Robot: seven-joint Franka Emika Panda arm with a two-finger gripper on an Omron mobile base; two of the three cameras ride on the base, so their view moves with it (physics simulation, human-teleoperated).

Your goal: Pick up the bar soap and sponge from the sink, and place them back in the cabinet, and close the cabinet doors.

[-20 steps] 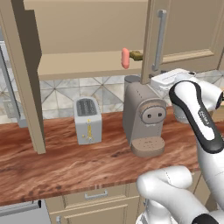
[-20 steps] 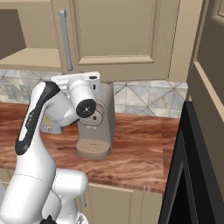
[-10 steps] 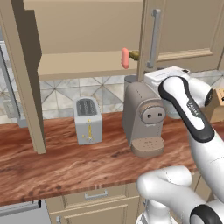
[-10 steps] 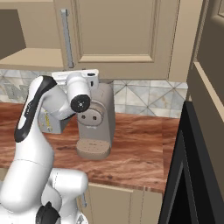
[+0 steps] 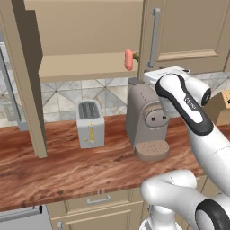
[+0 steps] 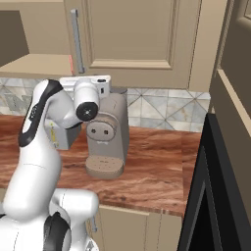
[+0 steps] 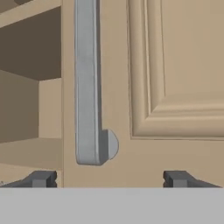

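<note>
The cabinet [image 5: 85,67] hangs over the counter. Its left door [image 5: 22,76] is swung wide open; its right door [image 5: 188,31] looks shut or nearly so. The pink bar soap [image 5: 129,59] stands at the shelf's front edge, right beside that door's edge. A brownish sliver behind it may be the sponge [image 5: 135,55]. My white hand [image 5: 166,74] hovers above the coffee machine, facing the right door. In the hand view my gripper [image 7: 110,180] is open, empty, just below the silver handle [image 7: 87,87]. The sink is out of view.
A grey coffee machine [image 5: 146,119] stands directly under my hand, with a silver toaster [image 5: 90,122] to its left on the wood counter [image 5: 67,166]. A knife block [image 5: 220,105] sits at the right. A tall dark appliance [image 6: 215,196] borders the counter's right end.
The right door has swung a little further toward shut. My hand has risen slightly toward its handle and the elbow has lifted.
</note>
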